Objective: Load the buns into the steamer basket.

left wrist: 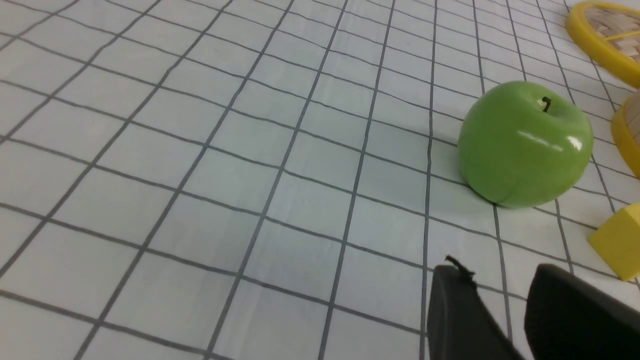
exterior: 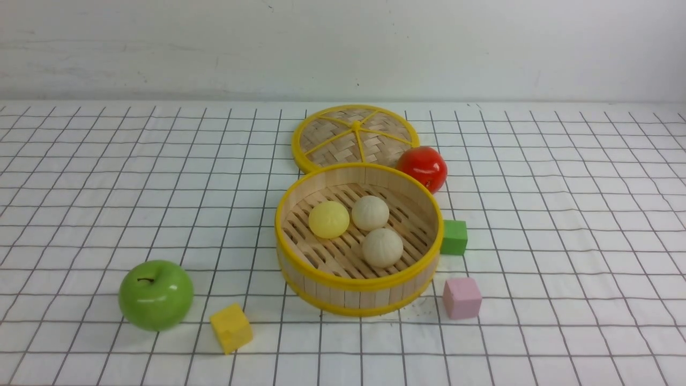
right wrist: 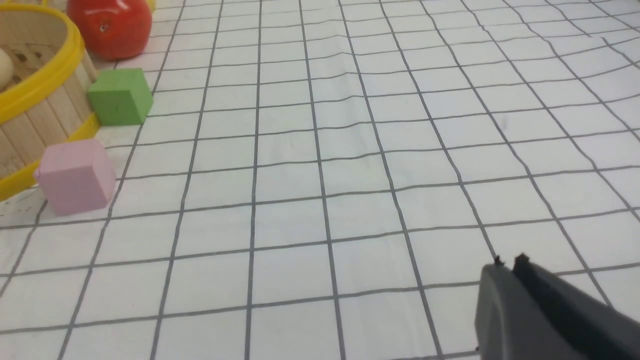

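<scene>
though cropped, steamer basket [right wrist: 40, 90] rim

Bright, even light from overhead washes my views. Shadows under the green apple [exterior: 156, 295] and basket [exterior: 358, 238] are soft and short. White glare streaks both apples; the red one [exterior: 423, 168] too. My left claw [left wrist: 500, 300] looms blurred and dark.

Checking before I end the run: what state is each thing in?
Round bamboo steamer basket: uncovered, holding three buns.
Pale yellow bun: inside basket.
Two cream-beige buns: inside basket.
Flat woven lid: off, behind basket.
Left gripper: jaws apart, empty.
Right gripper: jaws shut, empty.
</scene>
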You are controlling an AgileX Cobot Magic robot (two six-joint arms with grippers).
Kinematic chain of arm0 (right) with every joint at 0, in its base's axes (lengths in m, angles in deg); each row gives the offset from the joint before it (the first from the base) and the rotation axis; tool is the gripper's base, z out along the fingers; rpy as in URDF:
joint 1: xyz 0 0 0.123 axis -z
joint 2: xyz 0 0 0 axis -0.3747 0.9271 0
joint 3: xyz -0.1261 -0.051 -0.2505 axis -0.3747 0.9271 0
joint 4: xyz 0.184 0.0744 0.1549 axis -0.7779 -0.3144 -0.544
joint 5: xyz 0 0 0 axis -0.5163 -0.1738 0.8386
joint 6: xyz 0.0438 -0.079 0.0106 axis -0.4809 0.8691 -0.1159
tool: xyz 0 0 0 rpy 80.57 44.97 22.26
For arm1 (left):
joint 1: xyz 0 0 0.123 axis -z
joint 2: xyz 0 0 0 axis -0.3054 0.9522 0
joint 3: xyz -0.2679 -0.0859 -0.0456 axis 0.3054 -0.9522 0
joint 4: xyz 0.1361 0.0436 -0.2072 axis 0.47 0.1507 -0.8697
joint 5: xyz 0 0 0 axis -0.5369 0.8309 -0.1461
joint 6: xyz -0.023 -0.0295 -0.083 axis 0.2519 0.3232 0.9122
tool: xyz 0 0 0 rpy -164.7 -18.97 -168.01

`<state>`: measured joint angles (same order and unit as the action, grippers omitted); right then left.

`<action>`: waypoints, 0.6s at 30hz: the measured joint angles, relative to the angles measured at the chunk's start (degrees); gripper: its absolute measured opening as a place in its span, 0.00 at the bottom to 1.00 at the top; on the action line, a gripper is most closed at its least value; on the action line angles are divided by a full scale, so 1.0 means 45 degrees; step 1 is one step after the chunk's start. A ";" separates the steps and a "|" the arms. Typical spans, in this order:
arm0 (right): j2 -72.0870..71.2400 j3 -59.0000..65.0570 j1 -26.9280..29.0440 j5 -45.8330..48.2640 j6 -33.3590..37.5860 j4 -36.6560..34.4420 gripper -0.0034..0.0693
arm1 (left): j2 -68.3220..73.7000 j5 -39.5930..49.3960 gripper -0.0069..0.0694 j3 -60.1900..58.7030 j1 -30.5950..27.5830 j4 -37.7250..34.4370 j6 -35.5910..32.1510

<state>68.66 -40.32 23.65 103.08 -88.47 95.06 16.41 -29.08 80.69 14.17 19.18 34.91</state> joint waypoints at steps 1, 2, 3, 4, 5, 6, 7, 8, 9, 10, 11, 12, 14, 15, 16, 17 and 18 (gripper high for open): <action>0.0000 0.0000 0.0000 0.0000 -0.0006 0.0004 0.08 | 0.0000 0.0000 0.37 0.0000 0.0000 0.0000 0.0000; 0.0000 0.0000 0.0000 0.0000 -0.0006 0.0004 0.08 | 0.0000 0.0000 0.37 0.0000 0.0000 0.0000 0.0000; 0.0000 0.0000 0.0000 0.0000 -0.0006 0.0004 0.08 | 0.0000 0.0000 0.37 0.0000 0.0000 0.0000 0.0000; 0.0000 0.0000 0.0000 0.0000 -0.0006 0.0004 0.08 | 0.0000 0.0000 0.37 0.0000 0.0000 0.0000 0.0000; 0.0000 0.0000 0.0000 0.0000 -0.0016 0.0004 0.09 | 0.0000 0.0000 0.37 0.0000 0.0000 0.0000 0.0000; 0.0000 0.0000 0.0000 0.0000 -0.0016 0.0004 0.09 | 0.0000 0.0000 0.38 0.0000 0.0000 0.0000 0.0000; 0.0000 0.0000 0.0000 0.0000 -0.0016 0.0004 0.09 | 0.0000 0.0000 0.38 0.0000 0.0000 0.0000 0.0000; 0.0000 0.0000 0.0000 0.0000 -0.0016 0.0004 0.09 | 0.0000 0.0000 0.38 0.0000 0.0000 0.0000 0.0000; 0.0000 0.0000 0.0000 0.0000 -0.0016 0.0004 0.09 | 0.0000 0.0000 0.38 0.0000 0.0000 0.0000 0.0000; 0.0000 0.0000 0.0000 0.0000 -0.0016 0.0004 0.10 | 0.0000 0.0000 0.38 0.0000 0.0000 0.0000 0.0000; 0.0000 0.0000 0.0000 0.0000 -0.0016 0.0004 0.10 | 0.0000 0.0000 0.38 0.0000 0.0000 0.0000 0.0000; 0.0000 0.0000 0.0000 0.0000 -0.0016 0.0004 0.10 | 0.0000 0.0000 0.38 0.0000 0.0000 0.0000 0.0000; 0.0000 0.0000 0.0000 0.0000 -0.0016 0.0014 0.10 | 0.0000 0.0000 0.39 0.0000 0.0138 0.0000 0.0000; 0.0000 0.0000 0.0000 0.0000 -0.0016 0.0014 0.10 | 0.0000 0.0000 0.39 0.0000 0.0274 0.0000 0.0000; 0.0000 0.0000 0.0000 0.0000 -0.0016 0.0014 0.10 | 0.0000 0.0000 0.39 0.0000 0.0452 0.0000 0.0000; 0.0000 0.0000 0.0000 0.0000 -0.0016 0.0014 0.11 | 0.0000 0.0000 0.39 0.0000 0.0668 0.0000 0.0000; 0.0000 0.0000 0.0000 0.0000 -0.0016 0.0014 0.11 | 0.0000 0.0000 0.39 0.0000 0.0864 0.0000 0.0000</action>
<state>68.66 -40.32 23.65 103.08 -88.54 95.13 16.41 -29.08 80.69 18.06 19.18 34.91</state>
